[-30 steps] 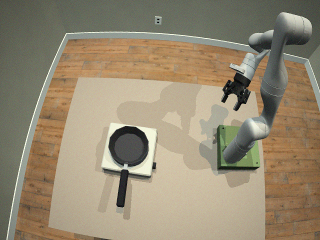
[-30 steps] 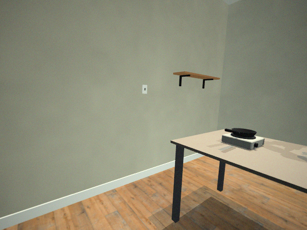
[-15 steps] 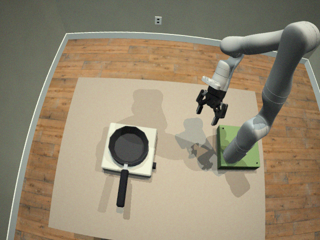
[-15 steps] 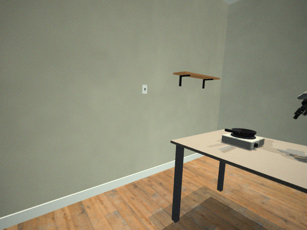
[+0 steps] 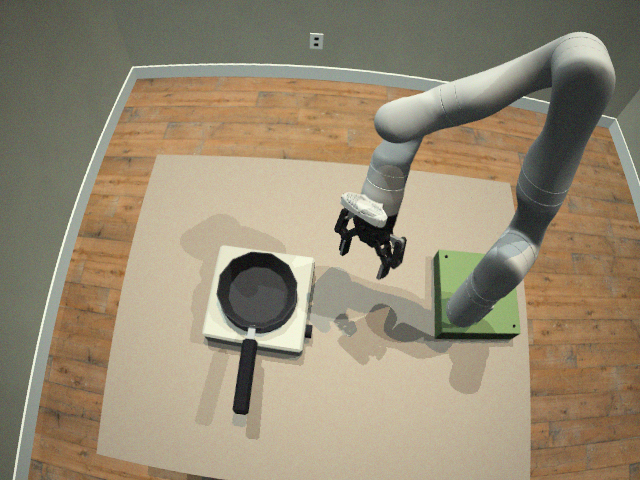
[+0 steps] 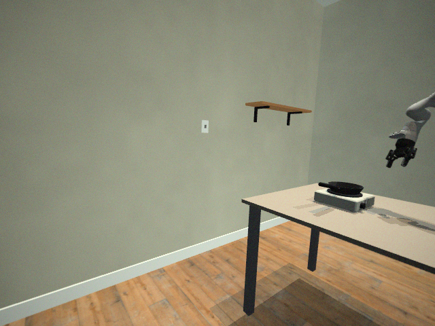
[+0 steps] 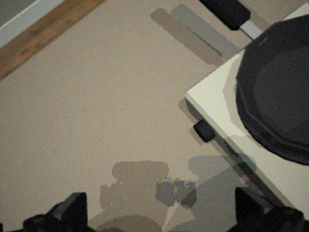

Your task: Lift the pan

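Note:
A black pan [image 5: 256, 292] sits on a white hot plate on the beige table. Its long black handle [image 5: 245, 375] sticks out past the plate's front edge. My gripper [image 5: 364, 259] is open and empty, high in the air to the right of the plate, apart from it. In the side view the gripper [image 6: 397, 162] hangs well above the pan [image 6: 342, 188]. In the wrist view the pan [image 7: 277, 92] and the hot plate [image 7: 241, 130] lie at the upper right, and my fingertips show at the bottom corners.
The arm's green base plate [image 5: 474, 294] is on the table at the right. A black knob [image 5: 308, 330] sticks out of the hot plate's right side. A wooden shelf [image 6: 277, 106] hangs on the far wall.

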Controlling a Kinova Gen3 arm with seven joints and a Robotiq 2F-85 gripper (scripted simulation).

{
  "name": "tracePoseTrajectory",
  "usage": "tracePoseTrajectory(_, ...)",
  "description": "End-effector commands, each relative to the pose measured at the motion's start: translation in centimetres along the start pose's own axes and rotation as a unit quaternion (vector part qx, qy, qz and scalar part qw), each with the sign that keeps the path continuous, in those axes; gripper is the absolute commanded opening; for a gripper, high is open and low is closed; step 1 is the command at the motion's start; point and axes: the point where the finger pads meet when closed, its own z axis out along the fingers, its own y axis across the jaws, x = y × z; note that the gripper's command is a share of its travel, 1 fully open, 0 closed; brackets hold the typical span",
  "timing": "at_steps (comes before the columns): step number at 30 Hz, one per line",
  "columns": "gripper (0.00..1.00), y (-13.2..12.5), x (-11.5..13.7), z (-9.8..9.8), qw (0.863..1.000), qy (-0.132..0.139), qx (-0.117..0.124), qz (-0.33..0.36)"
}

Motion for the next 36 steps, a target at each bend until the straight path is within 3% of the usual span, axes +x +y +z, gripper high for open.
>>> tracePoseTrajectory(1,1.0,0.1,2.5,1.6,0.999,-0.018,0.013,-0.04)
tracePoseTrajectory(10,1.0,3.1,8.9,5.3,0.987,-0.091,0.0,-0.134)
tracePoseTrajectory(13,1.0,3.1,8.9,5.3,0.987,-0.091,0.0,-0.134)
tracePoseTrajectory(16,1.0,4.2,11.7,6.9,0.978,-0.12,-0.008,-0.173)
tracePoseTrajectory(25,1.0,6.2,16.5,9.8,0.955,-0.173,-0.022,-0.24)
tracePoseTrajectory(36,1.0,8.1,20.3,11.9,0.931,-0.215,-0.028,-0.293)
